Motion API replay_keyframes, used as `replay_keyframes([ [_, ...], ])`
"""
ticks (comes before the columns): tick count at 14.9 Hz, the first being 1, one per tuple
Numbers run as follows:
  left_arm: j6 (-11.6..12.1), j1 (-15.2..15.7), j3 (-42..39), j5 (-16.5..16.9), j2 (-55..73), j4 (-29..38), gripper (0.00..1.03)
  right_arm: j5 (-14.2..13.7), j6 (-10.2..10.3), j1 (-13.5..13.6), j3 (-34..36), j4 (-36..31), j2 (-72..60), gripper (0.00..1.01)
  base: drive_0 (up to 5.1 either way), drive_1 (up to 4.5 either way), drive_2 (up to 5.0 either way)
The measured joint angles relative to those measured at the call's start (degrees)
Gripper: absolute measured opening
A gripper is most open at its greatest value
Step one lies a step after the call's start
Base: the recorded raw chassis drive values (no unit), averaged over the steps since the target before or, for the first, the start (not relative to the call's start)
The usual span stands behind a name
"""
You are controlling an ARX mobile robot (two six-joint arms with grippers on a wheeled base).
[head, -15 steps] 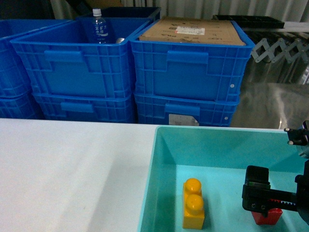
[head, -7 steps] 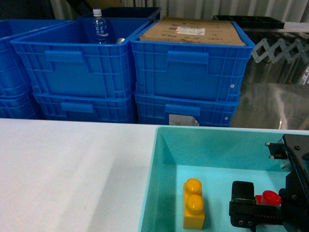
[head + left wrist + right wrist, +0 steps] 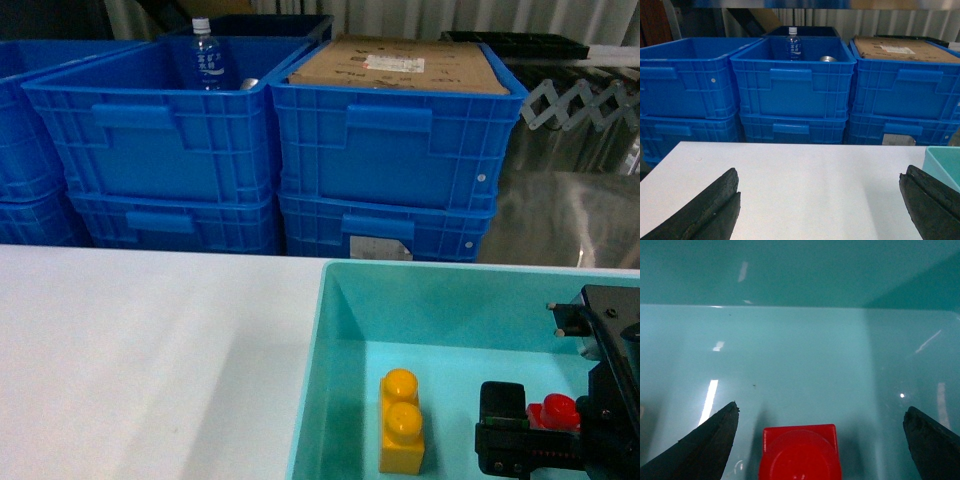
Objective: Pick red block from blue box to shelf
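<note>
Inside the blue box (image 3: 345,330), at the white desk's (image 3: 140,360) right edge, the red block (image 3: 556,412) sits on the turquoise floor with its round stud up. Around it, the right tool (image 3: 820,440) is spread wide, 1 dark finger on each side and neither touching the block. Left of it in the same box lies a yellow brick (image 3: 401,422) with 2 studs. Over bare desk, the left tool (image 3: 820,210) hangs released and grasps nothing. Behind the desk stand stacked dark blue crates (image 3: 270,140), 1 holding a water bottle (image 3: 207,55), another topped with cardboard (image 3: 400,65).
</note>
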State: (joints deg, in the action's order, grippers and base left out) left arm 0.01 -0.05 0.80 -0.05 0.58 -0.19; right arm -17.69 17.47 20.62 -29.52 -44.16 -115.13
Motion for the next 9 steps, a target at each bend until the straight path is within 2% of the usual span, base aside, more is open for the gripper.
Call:
replay_keyframes([
  [1,0.0,0.0,0.0,0.0,0.0,-0.02,0.98,0.09,-0.59,-0.7,-0.04,-0.83,-0.92,0.98,0.0,0.0,0.0],
  [2,-0.02,0.0,0.0,0.0,0.0,0.0,0.98,1.16,-3.13,-1.42,0.0,-6.05,-3.28,0.98,0.0,0.0,0.0],
  [3,0.0,0.0,0.0,0.02,0.0,-0.02,0.98,3.19,-7.56,-1.9,0.79,-11.04,-5.68,0.77,0.0,0.0,0.0],
  [4,0.0,0.0,0.0,0.02,0.0,-0.02,0.98,5.57,-8.41,-1.77,1.51,-10.82,-5.2,0.44,0.0,0.0,0.0],
  [5,0.0,0.0,0.0,0.02,0.0,-0.02,0.98,6.25,-10.27,-1.55,2.45,-11.21,-3.98,0.3,0.0,0.0,0.0],
  [6,0.0,0.0,0.0,0.02,0.0,-0.02,0.98,7.37,-13.35,-3.04,5.51,-12.9,1.62,0.3,0.0,0.0,0.0],
  [7,0.0,0.0,0.0,0.02,0.0,0.0,0.98,11.69,-16.96,-5.38,8.07,-9.7,12.17,0.3,0.0,0.0,0.0],
  [9,0.0,0.0,0.0,0.02,0.0,-0.02,0.98,16.11,-18.71,-7.87,8.28,-4.26,21.18,0.29,0.0,0.0,0.0],
])
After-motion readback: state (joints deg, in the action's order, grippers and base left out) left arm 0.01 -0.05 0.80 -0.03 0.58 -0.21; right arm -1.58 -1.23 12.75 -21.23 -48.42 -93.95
